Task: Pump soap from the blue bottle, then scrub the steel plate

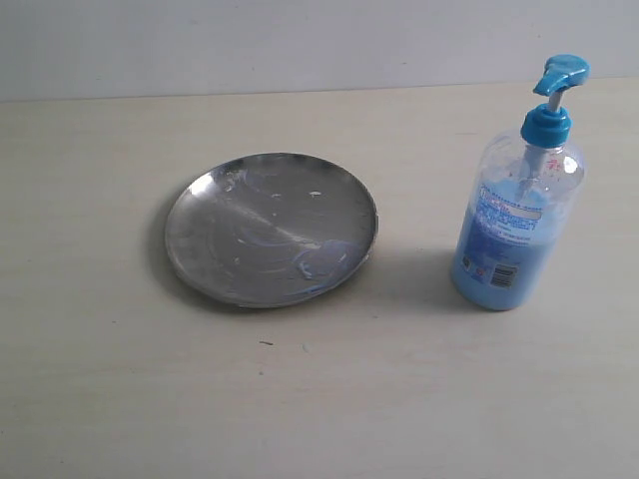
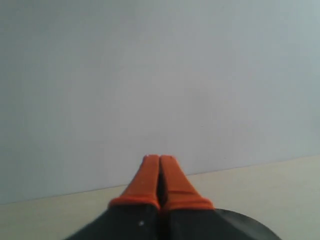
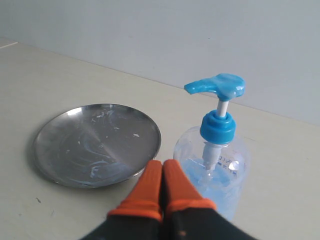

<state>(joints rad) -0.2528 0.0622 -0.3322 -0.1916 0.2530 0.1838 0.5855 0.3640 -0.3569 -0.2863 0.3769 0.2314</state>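
The steel plate (image 1: 250,215) lies flat on the table (image 1: 319,409), left of centre in the exterior view; the blue bottle (image 1: 514,230) stands upright well to its right, with bare table between them; neither arm shows in that view. The right gripper (image 3: 162,164) has its orange jaws pressed together on nothing, hanging just short of the bottle; the left gripper (image 2: 159,160) is likewise closed and empty, facing mostly wall and table edge, with only the plate's rim in its view.

The main risk is where the soap (image 1: 494,267) lands; the pump head (image 1: 561,73) points its spout roughly towards the plate, but the spout does not reach over the rim, so a press as things stand probably drops soap on the table instead. A second risk is tipping; the bottle is tall, only partly full and held by nothing, so a push that meets the head off-centre or at a slant may rock it or slide it away; steadying it with the other arm looks wise. Closed jaws also offer a narrow tip that could slip off the curved head.

The plate is shallow, shiny and already smudged, with a pale bluish smear (image 1: 324,261) near its front edge; it may skid under scrubbing, or lift if pressed on the rim. No sponge or cloth shows in any view.
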